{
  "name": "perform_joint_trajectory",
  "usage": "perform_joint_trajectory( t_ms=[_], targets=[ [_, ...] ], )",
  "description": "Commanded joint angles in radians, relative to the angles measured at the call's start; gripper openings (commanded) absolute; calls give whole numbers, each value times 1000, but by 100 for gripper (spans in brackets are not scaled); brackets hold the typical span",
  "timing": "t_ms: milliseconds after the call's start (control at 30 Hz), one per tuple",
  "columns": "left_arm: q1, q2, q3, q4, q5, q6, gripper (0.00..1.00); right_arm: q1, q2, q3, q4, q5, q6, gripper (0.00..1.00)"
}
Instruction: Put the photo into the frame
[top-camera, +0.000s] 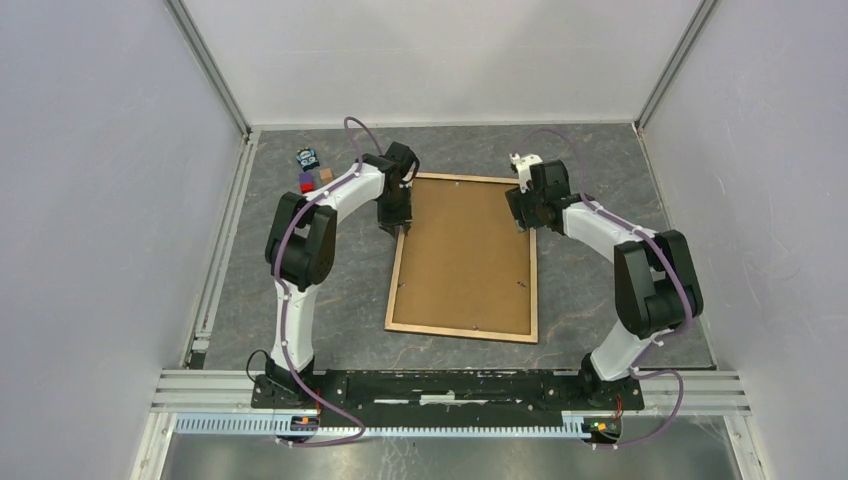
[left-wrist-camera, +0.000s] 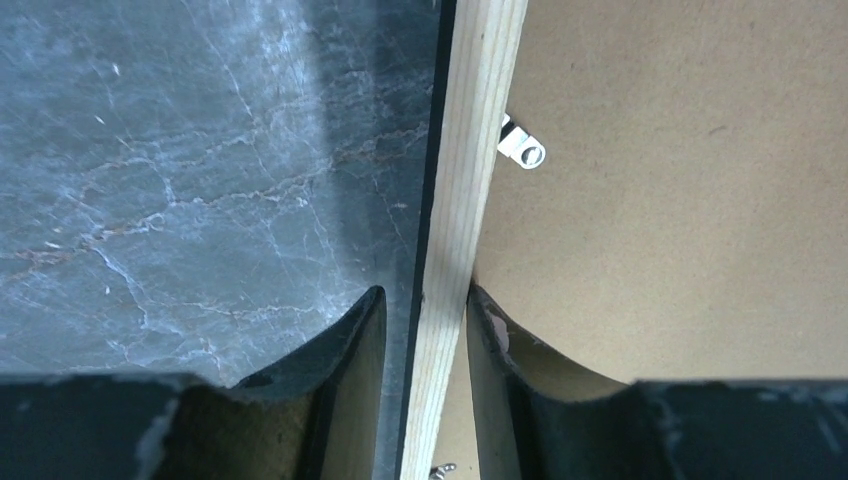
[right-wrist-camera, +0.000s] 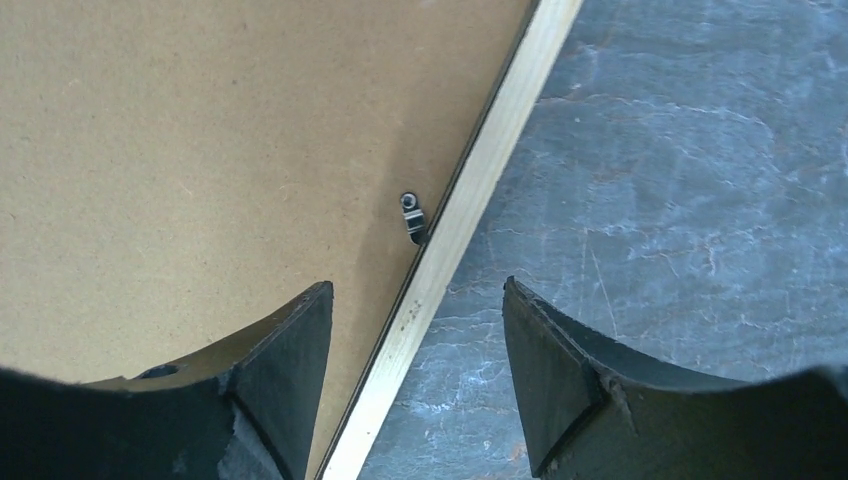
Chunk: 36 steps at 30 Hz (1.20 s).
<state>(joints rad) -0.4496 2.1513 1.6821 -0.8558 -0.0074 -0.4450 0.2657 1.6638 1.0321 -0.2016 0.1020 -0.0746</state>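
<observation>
The frame lies back-up in the middle of the table, with the brown backing board set in it. The photo is not in view. My left gripper is at the far part of the frame's left rail. In the left wrist view its jaws stand narrowly astride the light wood rail: the right finger touches it, the left finger shows a thin gap. My right gripper is at the far part of the right rail. Its jaws are wide open astride the rail.
Metal retaining clips hold the board by the left rail and the right rail. Small items sit at the far left: a dark packet, a red-and-blue block and a brown cube. Walls enclose the table.
</observation>
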Motion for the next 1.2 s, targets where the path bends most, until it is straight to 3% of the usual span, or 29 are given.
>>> perform_joint_trajectory(
  t_ms=[0, 200, 400, 600, 733, 867, 933, 1167],
  targets=[
    [-13, 45, 19, -23, -34, 45, 42, 5, 48, 99, -45, -62, -114, 65],
    [-14, 56, 34, -42, -48, 47, 36, 5, 135, 176, -81, -51, -171, 42],
    [-14, 46, 34, -41, -68, 51, 34, 5, 194, 229, -113, -1, -220, 33],
    [-14, 53, 39, -46, -69, 51, 33, 18, 211, 219, -112, 54, -248, 32],
    [-14, 53, 39, -46, -66, 51, 32, 42, 210, 202, -107, 130, -251, 34],
    [-14, 52, 39, -46, -61, 48, 32, 53, 187, 169, -92, 171, -206, 62],
    [-14, 50, 41, -46, -58, 48, 31, 53, 177, 154, -78, 172, -180, 67],
    [-15, 46, 41, -46, -54, 46, 31, 53, 196, 145, -80, 191, -154, 70]
  ],
)
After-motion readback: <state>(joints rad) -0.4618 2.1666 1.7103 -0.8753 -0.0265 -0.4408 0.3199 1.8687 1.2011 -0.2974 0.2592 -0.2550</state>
